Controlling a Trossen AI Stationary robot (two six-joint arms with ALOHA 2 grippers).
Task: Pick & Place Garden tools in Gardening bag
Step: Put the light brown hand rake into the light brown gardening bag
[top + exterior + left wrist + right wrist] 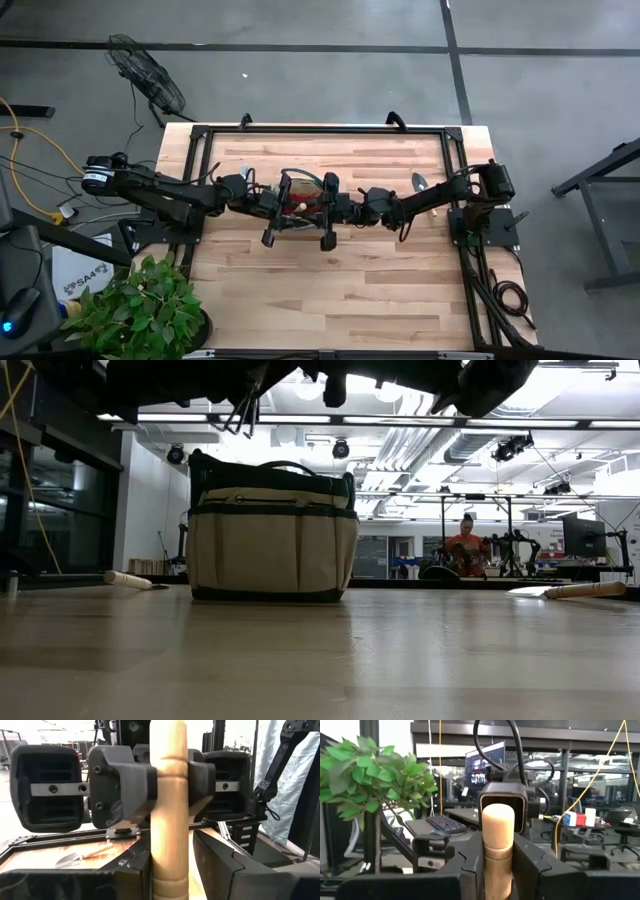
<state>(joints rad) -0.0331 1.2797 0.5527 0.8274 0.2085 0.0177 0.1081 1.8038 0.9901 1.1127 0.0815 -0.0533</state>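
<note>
The right claw (pixel 497 865) clamps a pale wooden handle (pixel 498 845) above the gardening bag (pixel 270 535); the left claw (pixel 172 865) faces it, fingers slightly parted round that handle. Bare bench (pixel 340 290) lies nearer.

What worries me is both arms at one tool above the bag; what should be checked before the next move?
1. Right gripper shut on the tool: ok.
2. Left gripper clear of the tool: not ok, it surrounds the handle.
3. Tool over the bag: ok, the high view shows both grippers above it.
4. Bag upright: ok.
5. Tool's working end clear of the bag's rim: cannot tell.
6. All tools bagged: not ok, a trowel lies on the table.
</note>
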